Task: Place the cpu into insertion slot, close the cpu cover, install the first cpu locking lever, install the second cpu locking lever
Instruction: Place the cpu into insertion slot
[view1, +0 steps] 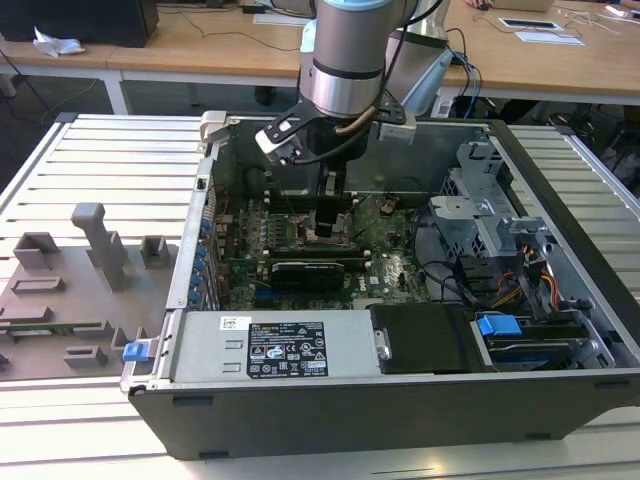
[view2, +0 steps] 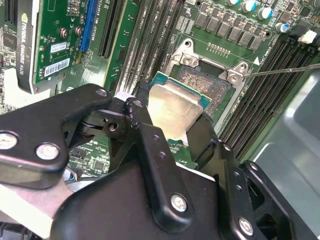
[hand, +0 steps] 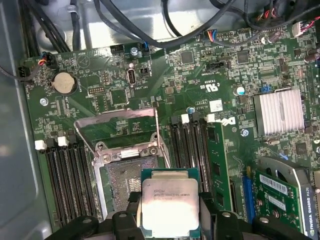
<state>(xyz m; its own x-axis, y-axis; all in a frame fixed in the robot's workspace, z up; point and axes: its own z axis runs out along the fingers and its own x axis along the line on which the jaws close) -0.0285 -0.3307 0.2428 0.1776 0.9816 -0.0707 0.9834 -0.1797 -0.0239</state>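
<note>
At the exterior view's left lies a grey moulded fixture plate (view1: 60, 300). At centre, inside the open dark-grey metal computer case (view1: 400, 400), the black two-finger gripper (view1: 328, 222) hangs over the green motherboard (view1: 395, 265). In the first wrist view its fingers (hand: 134, 204) clamp opposite edges of the small flat square silver-topped cpu (hand: 170, 207). The chip is held level and unseated, metal face up, its edges turned slightly from those of the square silver-rimmed insertion slot (hand: 122, 182), just over one side of it. The thin silvery frame-shaped cpu cover (hand: 115, 118) stands raised open.
</note>
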